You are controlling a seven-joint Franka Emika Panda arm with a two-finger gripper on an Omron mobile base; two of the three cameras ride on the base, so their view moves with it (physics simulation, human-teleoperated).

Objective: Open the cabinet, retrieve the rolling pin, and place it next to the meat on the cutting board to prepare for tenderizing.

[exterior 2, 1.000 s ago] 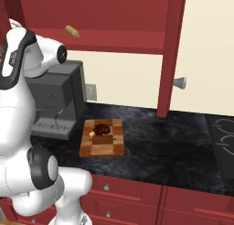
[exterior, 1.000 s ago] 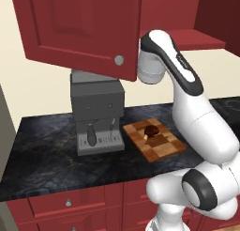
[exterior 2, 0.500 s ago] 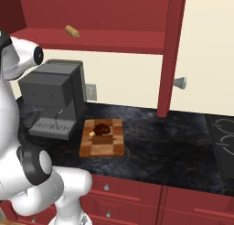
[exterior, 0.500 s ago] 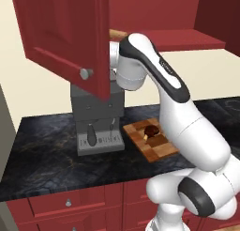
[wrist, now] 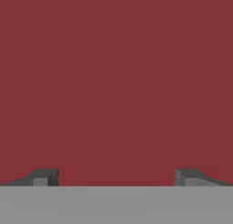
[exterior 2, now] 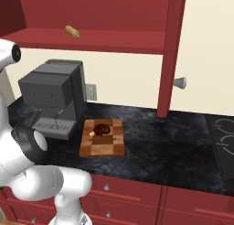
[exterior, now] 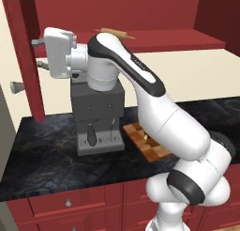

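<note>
Gripper (wrist: 116, 176): fingers spread wide, nothing between them, facing a flat dark-red surface at close range.
Cutting board (exterior 2: 102, 137): flat on the dark counter (exterior 2: 173, 146), just right of the grey coffee machine (exterior 2: 55, 98).
Meat (exterior 2: 101, 128): on the board's far half.
Cabinet (exterior 2: 91, 18): doors swung open.
Rolling pin (exterior 2: 72, 31): lying on the cabinet shelf, above the coffee machine.
</note>
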